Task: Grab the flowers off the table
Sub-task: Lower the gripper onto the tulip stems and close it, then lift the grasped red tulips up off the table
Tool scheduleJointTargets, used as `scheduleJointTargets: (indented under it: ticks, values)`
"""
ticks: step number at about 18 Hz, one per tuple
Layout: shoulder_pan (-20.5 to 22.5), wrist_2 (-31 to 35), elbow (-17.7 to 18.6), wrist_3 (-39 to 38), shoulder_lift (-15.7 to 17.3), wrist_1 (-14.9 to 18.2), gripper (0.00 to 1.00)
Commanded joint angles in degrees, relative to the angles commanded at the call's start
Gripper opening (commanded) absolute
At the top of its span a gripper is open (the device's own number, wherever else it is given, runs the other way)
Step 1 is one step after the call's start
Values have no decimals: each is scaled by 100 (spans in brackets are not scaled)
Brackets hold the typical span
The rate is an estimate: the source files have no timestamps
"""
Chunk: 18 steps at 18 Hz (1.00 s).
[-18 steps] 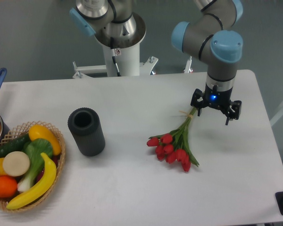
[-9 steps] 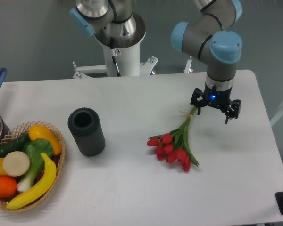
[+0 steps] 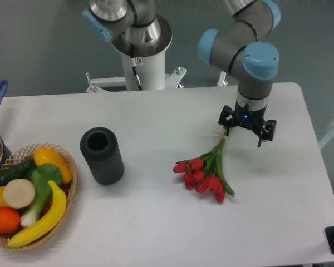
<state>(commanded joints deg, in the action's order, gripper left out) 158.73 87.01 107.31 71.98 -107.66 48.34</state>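
Leftward — basket (image 3: 72, 172) of fruit (image 3: 40, 216)

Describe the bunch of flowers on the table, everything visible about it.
The flowers are a small bunch of red tulip buds on green stems with a few green leaves, bound near the stem ends with pale string. They lie flat on the white table, buds toward the camera, stems running up and right toward the gripper, whose fingers are spread above the stem tips. Whether it touches them is unclear. Nothing else touches the bunch.
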Motion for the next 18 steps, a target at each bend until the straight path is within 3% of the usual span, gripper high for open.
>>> scheduleJointTargets:
  ticks: [6,14,15,18]
  values:
    - [-422,0,404,-9,-97,18,100]
    - [-721,-9,326,9,-396,-17,100]
    - [-721,-9,308,9,-448,-18,91]
    - [-730,9,308,-52,-457,-26,34]
